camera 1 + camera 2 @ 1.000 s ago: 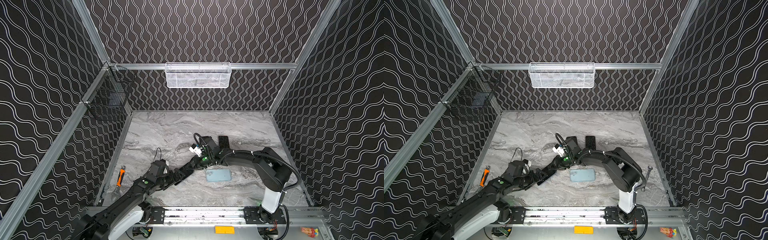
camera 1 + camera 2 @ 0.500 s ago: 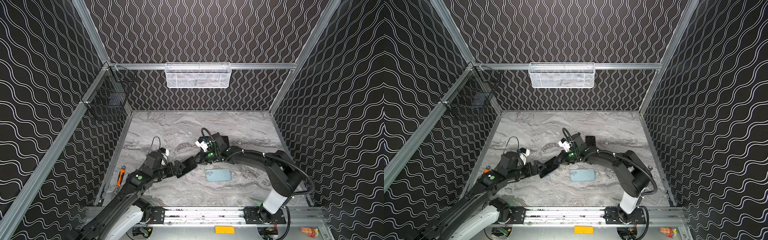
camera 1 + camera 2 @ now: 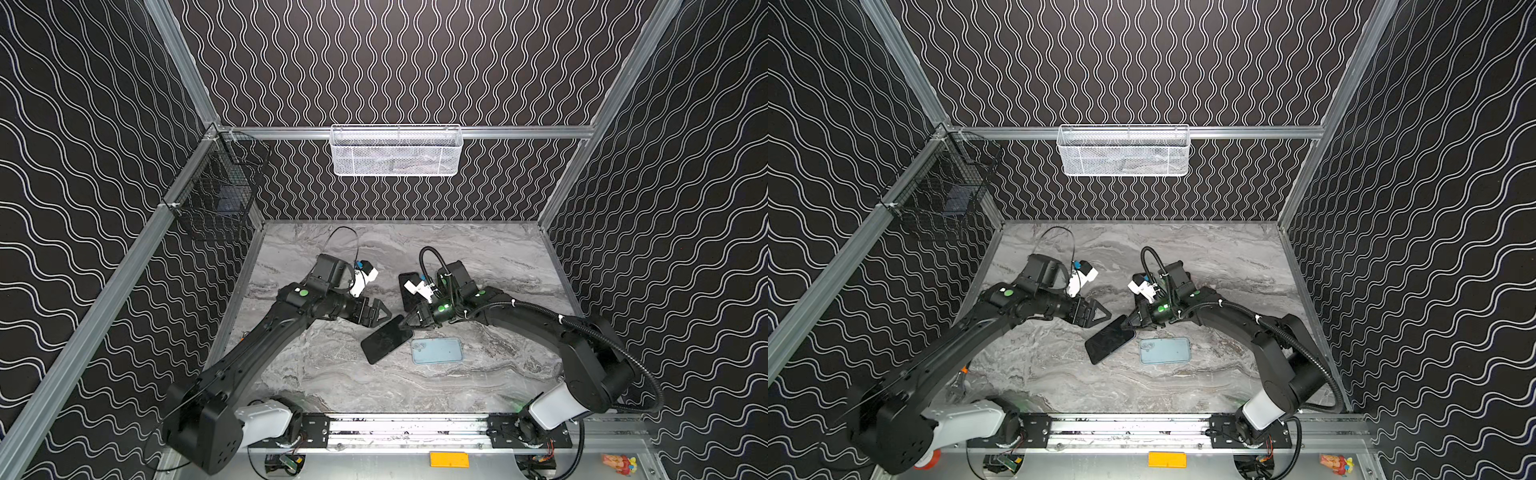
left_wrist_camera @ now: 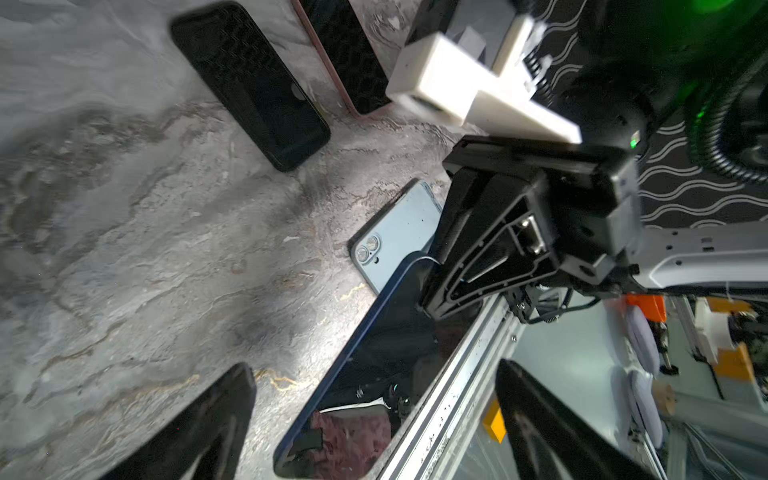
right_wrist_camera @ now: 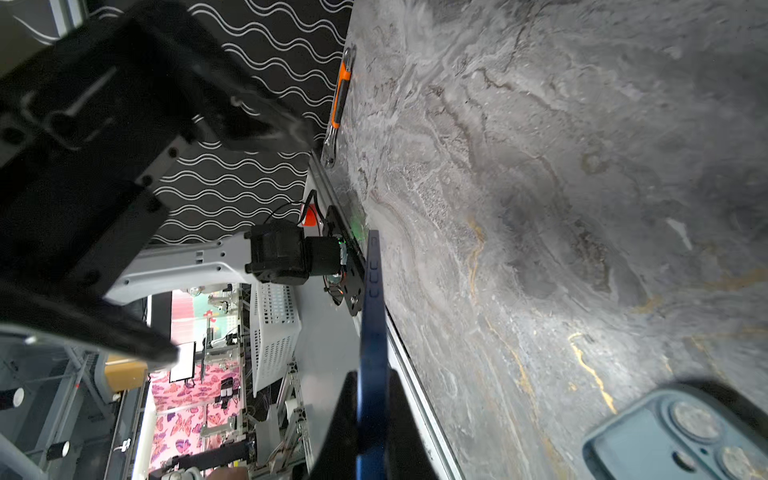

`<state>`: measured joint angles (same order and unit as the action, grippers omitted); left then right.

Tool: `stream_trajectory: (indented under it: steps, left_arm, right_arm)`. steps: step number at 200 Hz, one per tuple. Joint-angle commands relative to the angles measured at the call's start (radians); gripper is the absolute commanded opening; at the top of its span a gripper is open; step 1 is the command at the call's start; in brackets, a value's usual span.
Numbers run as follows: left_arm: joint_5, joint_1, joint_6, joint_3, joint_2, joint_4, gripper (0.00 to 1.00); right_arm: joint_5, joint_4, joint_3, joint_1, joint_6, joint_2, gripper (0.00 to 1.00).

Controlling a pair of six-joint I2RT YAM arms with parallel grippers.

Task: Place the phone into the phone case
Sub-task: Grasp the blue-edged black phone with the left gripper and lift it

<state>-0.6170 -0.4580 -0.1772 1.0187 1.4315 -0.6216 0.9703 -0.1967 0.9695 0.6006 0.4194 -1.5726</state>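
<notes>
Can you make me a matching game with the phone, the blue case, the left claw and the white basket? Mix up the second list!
Things:
1. phone
2. phone case
3. left gripper
4. white basket

Where or how:
A. hangs on the back wall
B. open, holding nothing
C. lies flat on the table
D. pinched at one end by the right gripper

Pairs: 1-D, 2-C, 3-B, 4-A
</notes>
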Motion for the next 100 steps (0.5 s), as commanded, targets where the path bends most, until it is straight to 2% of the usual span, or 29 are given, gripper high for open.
stream_trajectory:
  steps: [1,35,57,86,100]
  left_arm:
    - [-0.17,0.001,0.027,-0.033,0.041,0.081,0.87]
    - [-0.279,0.001,0.014,-0.101,0.075,0.172,0.85]
    - [-0.35,0.001,0.028,-0.124,0.112,0.194,0.78]
    - [-0.376,-0.001,0.042,-0.129,0.136,0.183,0.68]
    - [-0.405,-0.001,0.029,-0.136,0.137,0.21,0.67]
  right_arm:
    - [0.039,-0.044,0.015,-0.012,-0.062,0.015,0.0]
    - [0.055,-0.01,-0.007,-0.04,-0.037,0.022,0.0]
    - [0.088,0.023,-0.024,-0.044,-0.029,0.039,0.0]
    - [0.143,0.055,-0.043,-0.056,-0.026,0.078,0.0]
    - [0.16,0.059,-0.045,-0.066,-0.029,0.09,0.0]
